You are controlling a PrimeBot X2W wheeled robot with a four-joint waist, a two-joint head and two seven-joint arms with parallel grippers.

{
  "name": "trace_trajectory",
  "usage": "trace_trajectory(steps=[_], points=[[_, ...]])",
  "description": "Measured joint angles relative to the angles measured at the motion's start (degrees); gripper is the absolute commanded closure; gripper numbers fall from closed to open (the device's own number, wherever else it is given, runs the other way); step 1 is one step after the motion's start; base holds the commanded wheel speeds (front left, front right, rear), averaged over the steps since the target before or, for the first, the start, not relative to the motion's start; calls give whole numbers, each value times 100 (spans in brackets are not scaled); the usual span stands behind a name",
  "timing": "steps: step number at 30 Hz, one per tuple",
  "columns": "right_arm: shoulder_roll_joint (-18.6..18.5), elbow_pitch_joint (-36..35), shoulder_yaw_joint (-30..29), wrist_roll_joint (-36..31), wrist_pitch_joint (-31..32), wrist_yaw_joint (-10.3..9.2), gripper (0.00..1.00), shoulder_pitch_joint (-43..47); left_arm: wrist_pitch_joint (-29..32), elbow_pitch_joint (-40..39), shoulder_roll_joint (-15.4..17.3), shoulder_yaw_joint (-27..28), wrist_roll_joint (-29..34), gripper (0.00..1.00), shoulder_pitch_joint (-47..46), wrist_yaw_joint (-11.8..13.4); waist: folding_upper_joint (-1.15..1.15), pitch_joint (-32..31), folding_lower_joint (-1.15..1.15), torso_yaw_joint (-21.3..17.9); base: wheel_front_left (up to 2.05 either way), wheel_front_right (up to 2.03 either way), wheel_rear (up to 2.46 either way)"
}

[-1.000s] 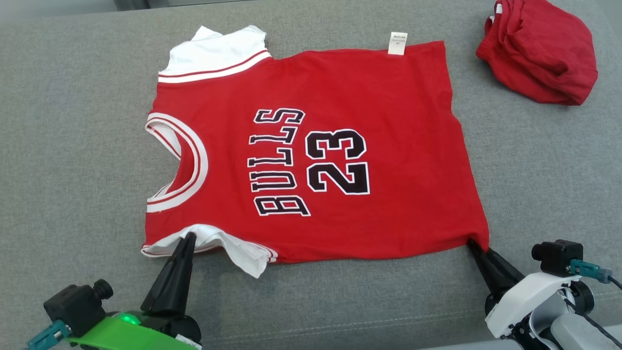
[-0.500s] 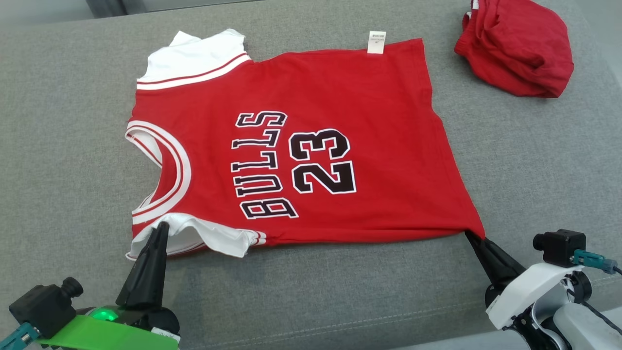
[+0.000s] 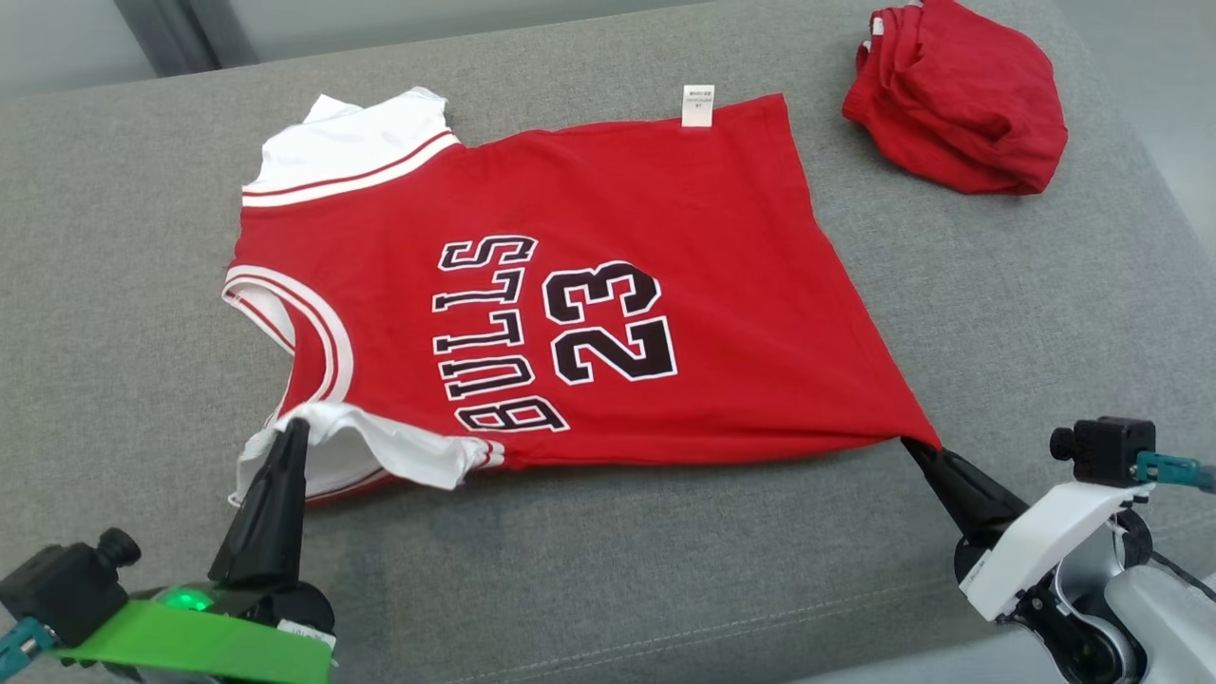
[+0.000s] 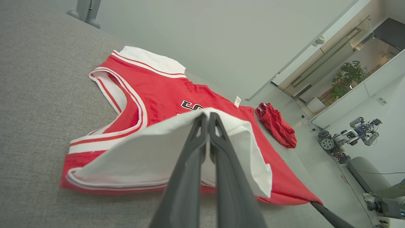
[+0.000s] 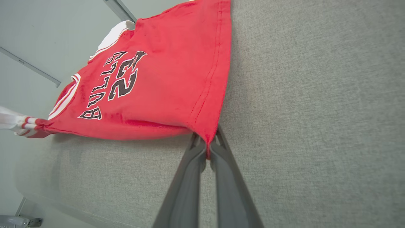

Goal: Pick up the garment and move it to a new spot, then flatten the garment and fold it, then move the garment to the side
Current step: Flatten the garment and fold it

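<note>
— On the grey cushion [image 3: 1045, 332], where's the garment?
— It's a red jersey [image 3: 570, 285], spread print-up across the cushion. A crumpled red bundle [image 3: 959, 123] sits apart, past the jersey's far hem corner.
— Grippers?
— Both holding. The left gripper [image 3: 293, 429] is pinched tight on the jersey's near white sleeve [image 3: 399, 451]. The right gripper [image 3: 909, 445] is clamped on the jersey's near hem corner [image 3: 898, 427]. The near edge is raised a little off the cushion.
— Step?
— My guess is the start of the fold, near edge going over to the far edge.
— How to do it well?
— Lift both ends level and keep the cloth taut between them. Carry it across the print and lay the near edge on the far one. The right grip has only the very tip of the corner, so a hard tug could slip it. The sleeve droops loose beside the left gripper and may bunch underneath, so lower slowly.
— Any text?
— "BULLS" [image 3: 494, 332] beside "23" [image 3: 608, 323], black with a white outline. A white tag [image 3: 697, 104] sticks out at the jersey's far edge, print too small to read.
</note>
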Motion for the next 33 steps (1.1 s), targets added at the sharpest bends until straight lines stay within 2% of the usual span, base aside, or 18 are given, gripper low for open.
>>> trace_trajectory(steps=[13, 19, 23, 28, 33], points=[[-151, -224, 165, 1405, 1460, 0, 100, -899, 100, 579, 68, 210, -78, 100, -969, 52, 0, 18, 0, 41, 0, 0, 0], [-100, 136, 46, 2020, 2152, 0, 100, -1323, 286, 1138, 79, 178, -97, 100, -1363, 64, 0, 27, 0, 56, 0, 0, 0], [-16, 380, -7, 2336, 2562, -3, 100, -1609, 380, 1566, 121, 174, -94, 100, -1558, 156, 0, 28, 0, 70, 0, 0, 0], [55, 755, -118, 2719, 3045, -245, 100, -1950, 397, 1935, 49, 209, -192, 100, -1866, 213, 0, 37, 0, 75, 0, 0, 0], [165, 1054, -192, 2817, 3308, -491, 100, -2236, 448, 2269, -18, 236, -304, 100, -2078, 276, 0, 83, 0, 78, 0, 0, 0]])
